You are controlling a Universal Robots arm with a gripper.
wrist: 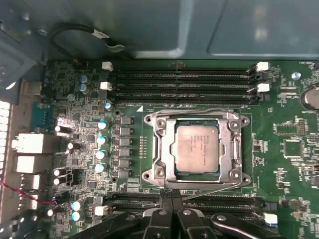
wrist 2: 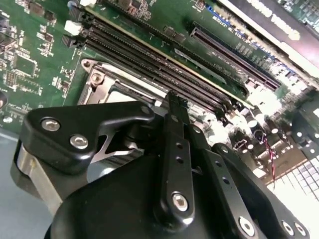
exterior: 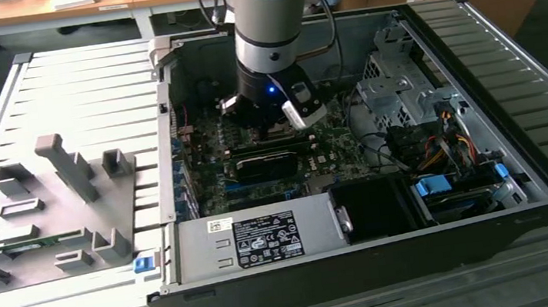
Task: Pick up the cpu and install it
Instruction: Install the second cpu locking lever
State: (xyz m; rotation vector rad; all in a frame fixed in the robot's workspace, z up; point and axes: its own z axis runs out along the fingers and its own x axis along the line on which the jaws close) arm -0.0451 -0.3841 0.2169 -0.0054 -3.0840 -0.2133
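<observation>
Claw [wrist: 172, 206] fingers pressed together, gripping nothing, poised just beside the socket frame [wrist: 198, 147] edge; open computer case [exterior: 519, 125] lies on a slatted metal table [exterior: 71, 91], wooden desks behind; cpu [wrist: 198, 148] sits flat and square inside the socket, silver top upward, edges parallel to the memory slots [wrist: 182, 82]; grey fixture tray [exterior: 49, 218] stands at the exterior view's left; black fan shroud [exterior: 378, 205] nearby.
</observation>
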